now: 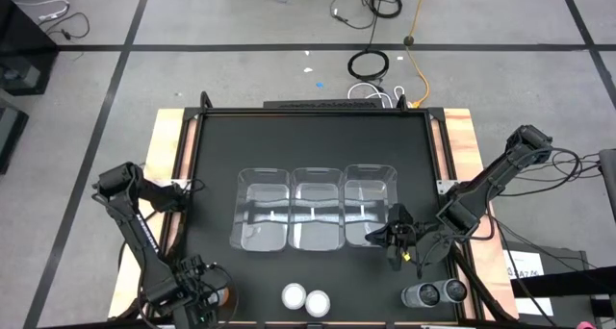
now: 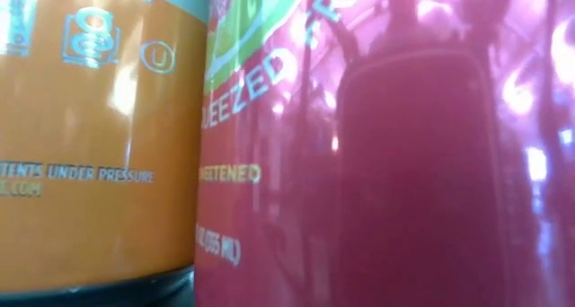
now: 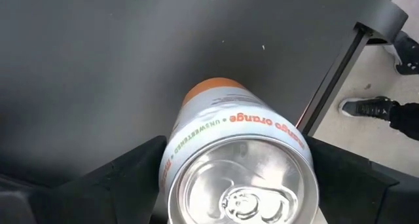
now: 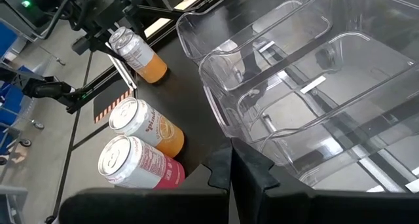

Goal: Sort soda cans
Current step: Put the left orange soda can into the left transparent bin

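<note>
Lower left of the high view: left gripper [image 1: 204,292] clasping an orange can [image 3: 239,165], upright on the black tabletop [image 1: 308,141]. Bottom centre: two cans [image 1: 305,297], touching. Lower right: two dark cans [image 1: 435,292]; above them, right gripper [image 1: 397,240], fingers closed, empty, beside three clear bins [image 1: 316,209]. Beyond: grey floor [image 1: 192,21], cables [image 1: 371,64].

orange can [image 3: 239,158]: lid edge cut off | grey cans [image 1: 435,292]: labels unreadable | low view: cans block table

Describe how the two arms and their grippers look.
Both arms are black, jointed tubular links with black cables running along them. The left gripper and right gripper each end in two dark, angular fingers; a yellow mark shows near the right one.
</note>
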Robot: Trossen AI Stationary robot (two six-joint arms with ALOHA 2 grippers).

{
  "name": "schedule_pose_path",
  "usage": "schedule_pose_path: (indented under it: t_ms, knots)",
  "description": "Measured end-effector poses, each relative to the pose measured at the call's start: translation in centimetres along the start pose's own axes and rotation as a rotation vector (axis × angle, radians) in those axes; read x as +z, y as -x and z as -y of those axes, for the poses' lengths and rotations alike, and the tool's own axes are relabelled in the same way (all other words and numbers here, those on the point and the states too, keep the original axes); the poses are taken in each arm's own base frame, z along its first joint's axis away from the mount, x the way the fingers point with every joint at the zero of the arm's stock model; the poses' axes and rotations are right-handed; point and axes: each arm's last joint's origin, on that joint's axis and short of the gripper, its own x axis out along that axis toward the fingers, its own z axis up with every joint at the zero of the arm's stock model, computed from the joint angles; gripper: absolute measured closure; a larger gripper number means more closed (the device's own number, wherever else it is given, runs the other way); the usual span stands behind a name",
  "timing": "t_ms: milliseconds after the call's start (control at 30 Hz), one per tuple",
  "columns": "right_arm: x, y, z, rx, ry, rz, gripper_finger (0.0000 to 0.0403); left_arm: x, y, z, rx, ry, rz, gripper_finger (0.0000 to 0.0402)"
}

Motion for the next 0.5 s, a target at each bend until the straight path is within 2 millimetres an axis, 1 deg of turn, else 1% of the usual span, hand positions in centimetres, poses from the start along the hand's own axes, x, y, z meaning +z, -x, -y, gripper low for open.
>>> schedule_pose_path:
  t_ms: [367, 500]
  knots:
    - [0.0, 0.0, 0.0, 0.0, 0.001, 0.0, 0.0403, -0.02, -0.11, -0.08, 0.008, -0.001, -0.003, 0.0061]
    - [-0.01, -0.01, 0.01, 0.0, 0.003, 0.0, 0.0403, 0.01, -0.01, -0.05, -0.001, 0.001, -0.002, 0.0073]
